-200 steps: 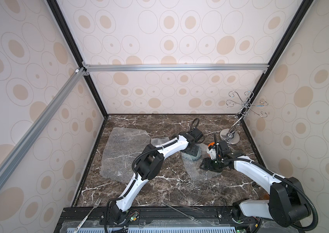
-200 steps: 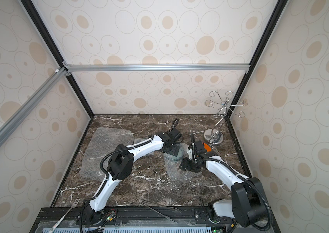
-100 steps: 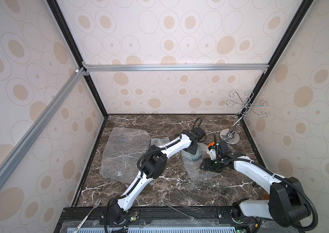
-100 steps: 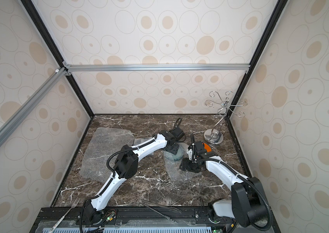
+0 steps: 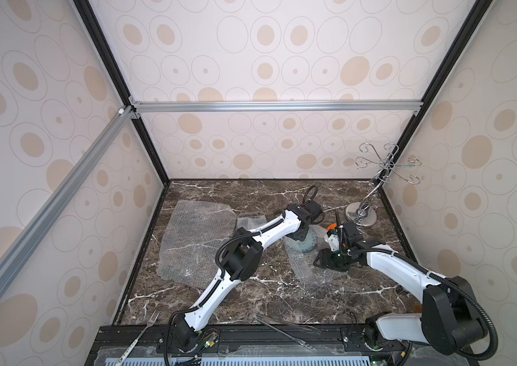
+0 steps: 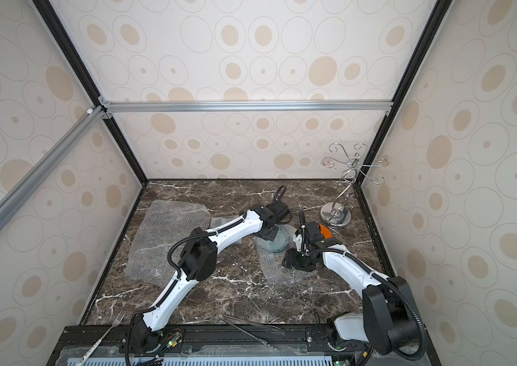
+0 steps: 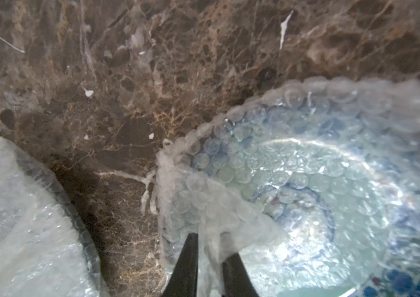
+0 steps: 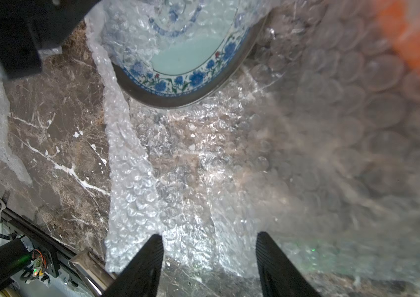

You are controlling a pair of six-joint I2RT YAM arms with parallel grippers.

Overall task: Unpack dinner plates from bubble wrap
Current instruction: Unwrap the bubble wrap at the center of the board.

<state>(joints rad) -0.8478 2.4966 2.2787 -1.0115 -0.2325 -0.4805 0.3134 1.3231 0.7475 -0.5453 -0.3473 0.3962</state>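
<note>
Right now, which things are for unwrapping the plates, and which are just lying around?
For the job:
- pale plate
- orange plate
- wrap over the pale plate, pinched in the left tool
- flat wrap
- right tool, open

Just lying about:
- wire stand
- fork
- tongs

We find the marble table [image 5: 282, 301] bare across its near strip and along the back wall; passage is free there. The left arm [image 5: 241, 256] bars the middle diagonally. A loose sheet [image 5: 193, 240] lies flat on the left. The wire stand [image 5: 361, 215] crowds the far right corner, near the plate [image 5: 306, 247] in its bubble wrap [image 5: 311, 272] and the right arm [image 5: 399, 269].
</note>
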